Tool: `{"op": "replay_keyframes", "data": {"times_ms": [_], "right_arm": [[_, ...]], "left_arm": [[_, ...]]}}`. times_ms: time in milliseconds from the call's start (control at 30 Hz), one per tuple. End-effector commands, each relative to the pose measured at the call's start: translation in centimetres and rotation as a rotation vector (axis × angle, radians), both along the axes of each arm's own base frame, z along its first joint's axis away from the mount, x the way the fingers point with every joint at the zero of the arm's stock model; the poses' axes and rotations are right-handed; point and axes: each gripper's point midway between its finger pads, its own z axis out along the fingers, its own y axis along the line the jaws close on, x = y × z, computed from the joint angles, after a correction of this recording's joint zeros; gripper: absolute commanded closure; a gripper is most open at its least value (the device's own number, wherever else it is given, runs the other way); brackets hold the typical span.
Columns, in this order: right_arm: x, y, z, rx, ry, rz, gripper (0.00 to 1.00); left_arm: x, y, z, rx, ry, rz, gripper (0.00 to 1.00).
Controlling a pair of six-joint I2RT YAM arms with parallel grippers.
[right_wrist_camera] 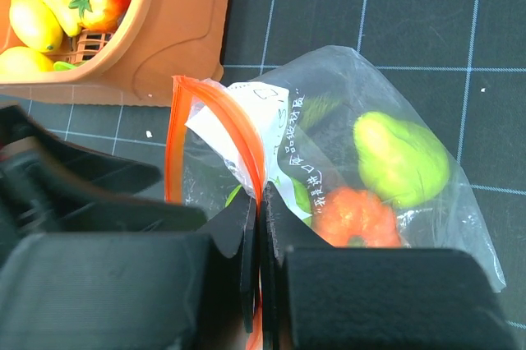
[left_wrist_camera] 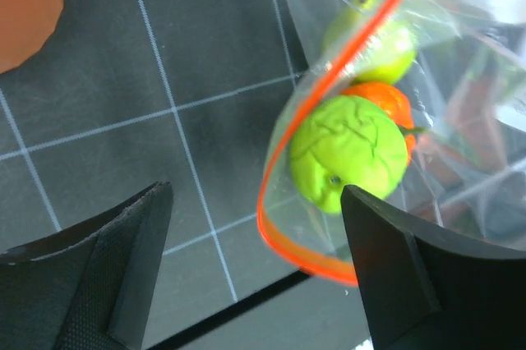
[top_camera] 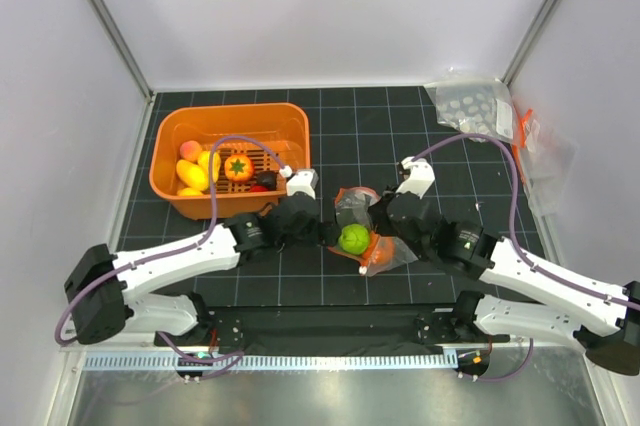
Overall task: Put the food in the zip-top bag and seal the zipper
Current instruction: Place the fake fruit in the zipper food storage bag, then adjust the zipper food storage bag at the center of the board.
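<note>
The clear zip-top bag (top_camera: 392, 254) lies at the table's middle with its mouth held open. My right gripper (right_wrist_camera: 260, 202) is shut on the orange-red zipper (right_wrist_camera: 246, 140) at the mouth's upper edge. Inside the bag I see a green pear-like piece (right_wrist_camera: 403, 157) and an orange piece (right_wrist_camera: 355, 214). A bright green wrinkled piece (left_wrist_camera: 349, 161) sits just inside the mouth, ringed by the zipper (left_wrist_camera: 267, 223). My left gripper (left_wrist_camera: 255, 198) is open in front of the mouth, with the orange-red zipper between its fingers and its right finger (left_wrist_camera: 394, 268) next to the green piece. More food (top_camera: 215, 171) lies in the orange basket (top_camera: 230, 114).
The orange basket stands at the back left, close to the left arm. Other clear bags (top_camera: 470, 101) lie at the back right corner, one with a white-dotted sheet. White walls and metal posts close in the black gridded mat (top_camera: 330, 116).
</note>
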Motion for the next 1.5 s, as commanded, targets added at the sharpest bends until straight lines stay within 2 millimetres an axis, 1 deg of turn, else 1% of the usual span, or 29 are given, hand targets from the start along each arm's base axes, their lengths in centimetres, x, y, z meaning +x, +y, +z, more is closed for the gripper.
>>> {"op": "replay_keyframes", "data": {"times_ms": [0,67,100,133,167,200,233,267,300,333,367,400,433,467,500,567,633,700,767,800,967,1067,1100,1133,1167,1233,1400,1433,1467], "right_arm": [[0.4,0.3,2.5,0.058,-0.045,-0.008,0.99],[0.2,0.4,2.7,0.039,-0.041,0.014,0.99],[0.1,0.2,2.1,0.001,-0.023,0.019,0.99],[0.0,0.0,2.0,-0.020,-0.015,0.023,0.99],[-0.1,0.0,2.2,-0.041,-0.010,0.035,0.99],[-0.5,-0.7,1.5,-0.095,0.020,0.039,0.99],[-0.6,-0.9,0.9,-0.140,0.043,0.042,0.99],[-0.7,-1.1,1.5,-0.157,0.049,0.046,0.97],[-1.2,-2.1,0.6,-0.226,0.088,0.045,0.94],[-1.4,-2.4,0.3,-0.261,0.106,0.047,0.92],[-1.5,-2.5,0.8,-0.266,0.111,0.050,0.84],[-1.8,-3.1,0.5,-0.296,0.129,0.054,0.79],[-1.9,-3.2,0.8,-0.296,0.128,0.059,0.75],[-2.2,-3.2,1.0,-0.292,0.131,0.070,0.67],[-2.3,-3.2,1.1,-0.289,0.132,0.076,0.63],[-2.5,-3.3,1.8,-0.273,0.126,0.081,0.58],[-2.7,-3.5,1.9,-0.273,0.130,0.087,0.58],[-2.8,-3.6,2.1,-0.269,0.127,0.088,0.62],[-2.8,-3.6,2.0,-0.269,0.130,0.090,0.62],[-2.9,-3.4,2.1,-0.260,0.130,0.096,0.65],[-3.4,-2.4,2.7,-0.197,0.130,0.139,0.68],[-3.6,-2.1,3.6,-0.154,0.113,0.152,0.77],[-3.6,-2.1,3.7,-0.148,0.113,0.154,0.86],[-3.6,-2.2,4.0,-0.138,0.108,0.150,0.93],[-3.6,-2.2,4.1,-0.133,0.104,0.151,0.93],[-3.6,-2.2,4.5,-0.125,0.097,0.153,0.98],[-3.3,-1.5,7.3,-0.093,0.055,0.174,0.99],[-3.3,-1.2,8.2,-0.078,0.043,0.183,0.99],[-3.1,-0.7,8.6,-0.069,0.038,0.195,0.99]], "left_arm": [[1.5,-1.0,-0.7,-0.018,-0.027,0.057,0.21],[1.7,-1.6,-0.4,-0.034,-0.036,0.045,0.35],[1.7,-1.7,-0.1,-0.037,-0.041,0.036,0.53],[1.9,-2.1,1.1,-0.054,-0.058,0.026,0.63],[2.0,-2.2,1.7,-0.052,-0.075,0.013,0.74],[1.9,-1.8,2.2,-0.036,-0.076,0.013,0.91],[2.1,-2.0,4.0,-0.057,-0.097,0.012,0.95],[1.9,-1.6,4.3,-0.028,-0.098,-0.005,0.98],[1.8,-1.7,5.0,-0.026,-0.099,-0.018,1.00],[1.9,-2.0,6.6,-0.041,-0.113,-0.028,1.00],[1.7,-1.7,6.7,-0.012,-0.104,-0.041,1.00],[1.6,-1.9,7.2,-0.015,-0.105,-0.048,1.00],[1.7,-1.9,8.0,-0.024,-0.115,-0.048,1.00],[1.7,-2.0,8.3,-0.027,-0.117,-0.052,1.00],[1.8,-2.0,8.6,-0.030,-0.123,-0.050,1.00],[1.8,-1.8,8.9,-0.030,-0.126,-0.045,1.00],[1.8,-1.8,9.1,-0.033,-0.131,-0.048,1.00],[1.8,-1.8,9.1,-0.032,-0.130,-0.048,1.00],[1.7,-1.8,9.1,-0.027,-0.128,-0.049,1.00],[1.7,-1.8,8.9,-0.024,-0.125,-0.051,1.00],[1.8,-1.5,8.7,-0.007,-0.124,-0.044,1.00],[1.8,-1.4,8.7,-0.005,-0.126,-0.043,1.00],[1.8,-1.4,8.7,0.000,-0.124,-0.043,1.00],[1.8,-1.4,8.6,0.001,-0.123,-0.043,1.00],[1.8,-1.4,8.6,0.003,-0.121,-0.043,1.00],[1.8,-1.5,8.5,0.004,-0.117,-0.047,1.00],[1.8,-2.1,7.6,0.016,-0.093,-0.060,1.00],[1.7,-2.3,7.4,0.013,-0.087,-0.069,1.00],[1.7,-2.5,7.1,0.016,-0.081,-0.070,1.00]]}}
